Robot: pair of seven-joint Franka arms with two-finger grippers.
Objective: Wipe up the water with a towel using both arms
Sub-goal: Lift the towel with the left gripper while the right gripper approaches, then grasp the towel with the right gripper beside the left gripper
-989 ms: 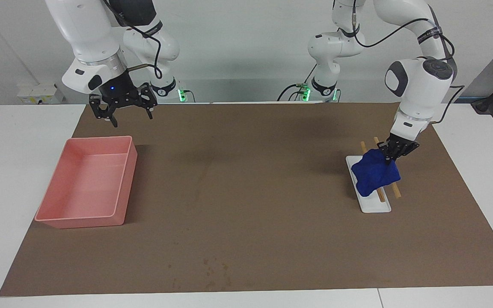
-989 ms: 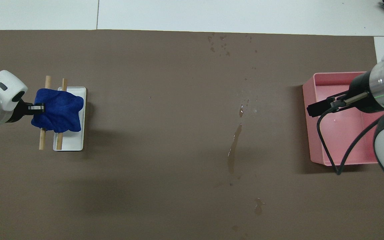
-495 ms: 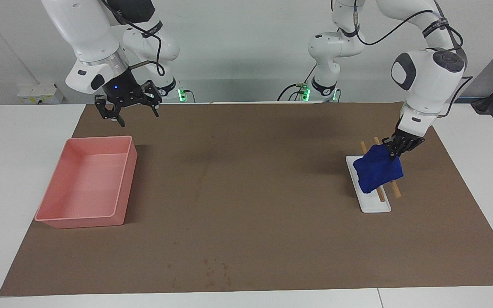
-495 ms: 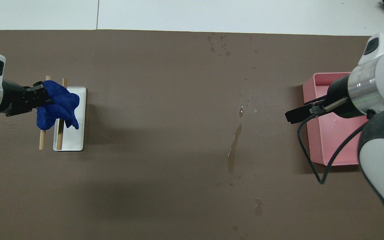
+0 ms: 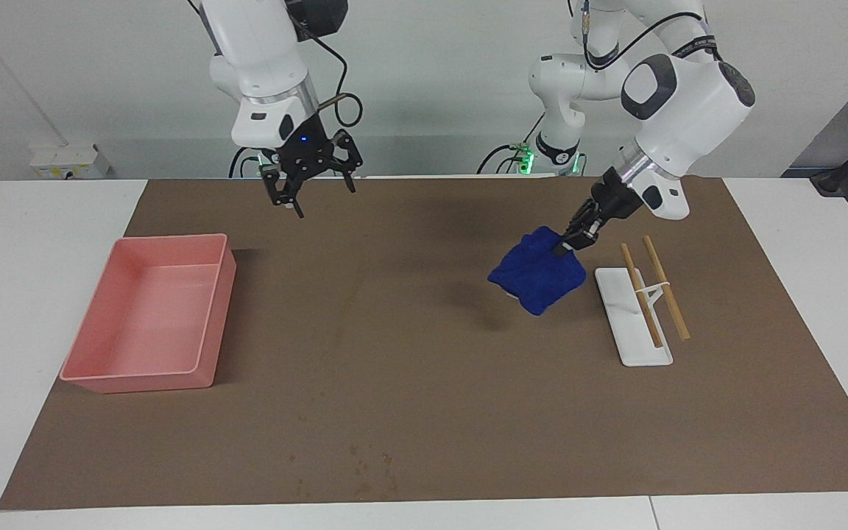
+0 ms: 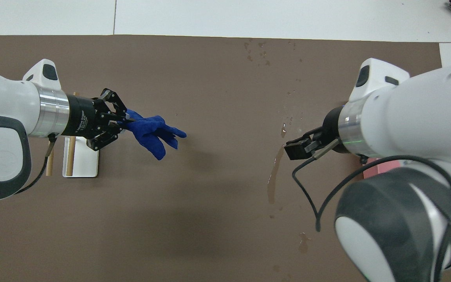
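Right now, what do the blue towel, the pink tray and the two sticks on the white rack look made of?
Towel: soft fuzzy cloth, probably terry; it droops in limp folds from the left gripper.
Pink tray: likely moulded plastic; smooth, uniform, thin walls with rounded corners.
Sticks: apparently bare wood, tan and matte.
White rack: smooth, perhaps plastic; unclear.

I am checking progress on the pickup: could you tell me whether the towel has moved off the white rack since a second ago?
Yes. The towel, held in the left gripper, has left the white rack and now hangs over the mat toward the table's middle.
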